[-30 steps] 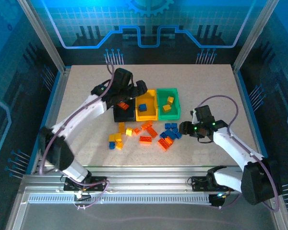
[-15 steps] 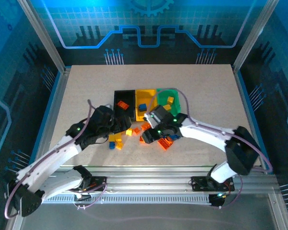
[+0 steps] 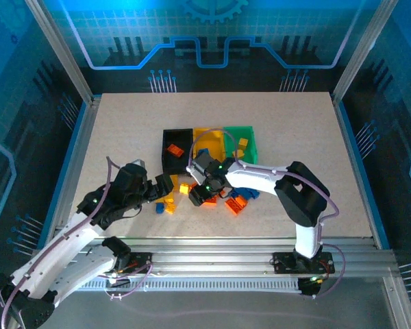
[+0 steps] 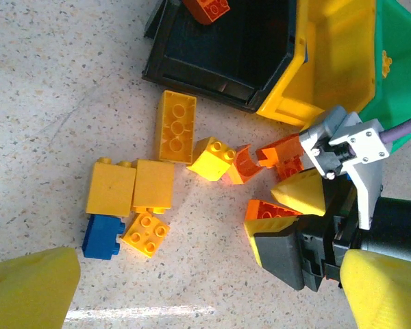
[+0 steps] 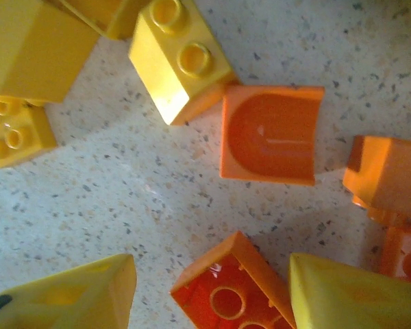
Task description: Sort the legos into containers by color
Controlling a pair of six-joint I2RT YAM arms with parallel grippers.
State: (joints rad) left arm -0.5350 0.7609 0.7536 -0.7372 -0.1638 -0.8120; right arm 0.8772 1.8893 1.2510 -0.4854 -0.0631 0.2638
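Loose legos lie in front of the three containers: the black bin [image 3: 176, 161], the yellow bin [image 3: 211, 137] and the green bin [image 3: 245, 133]. My right gripper [image 3: 199, 197] is down in the pile, open, its yellow fingers [image 5: 68, 295] straddling an orange brick [image 5: 233, 291]; a gap shows on the brick's left side. The same orange brick [image 4: 270, 211] sits between those fingers in the left wrist view. My left gripper [image 3: 163, 186] hovers wide open over bare table [image 4: 209, 295], just left of yellow bricks [image 4: 130, 186] and a blue brick [image 4: 99, 236].
One orange brick [image 3: 175, 151] lies in the black bin and a yellow one [image 3: 242, 142] in the green bin. Blue bricks [image 3: 250, 194] and orange bricks [image 3: 236, 204] lie right of my right gripper. An orange arch piece [image 5: 270, 133] and a yellow brick [image 5: 181, 62] lie just ahead of it.
The left arm came back from the black bin down to the pile's left side. The right arm swept left across the pile and lowered around an orange brick.
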